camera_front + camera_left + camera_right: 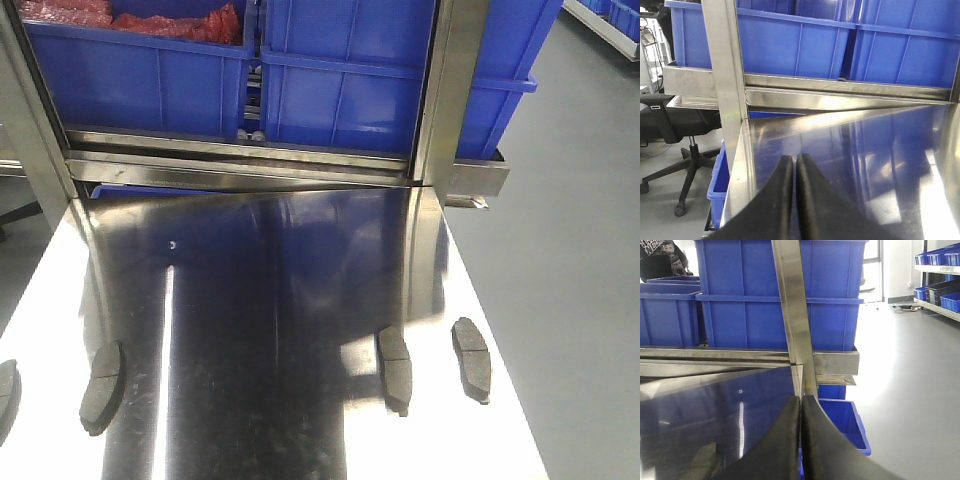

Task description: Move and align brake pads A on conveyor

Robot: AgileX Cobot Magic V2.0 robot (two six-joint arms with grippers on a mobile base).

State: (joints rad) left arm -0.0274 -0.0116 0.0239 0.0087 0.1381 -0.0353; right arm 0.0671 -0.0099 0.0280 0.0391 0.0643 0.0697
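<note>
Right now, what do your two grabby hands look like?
The left gripper and right gripper look alike. Each has two smooth, matte black jaws, wide at the base and curving to narrow rounded tips. No cables, labels or markings show, and the arms themselves are out of view.

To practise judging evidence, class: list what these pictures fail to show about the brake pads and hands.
1. Leftmost brake pad: front view, cut by the left edge.
2. Conveyor: whole in no view.
3. Left hand, right hand: outside the front view; wrist views cut them at the bottom edge.
</note>
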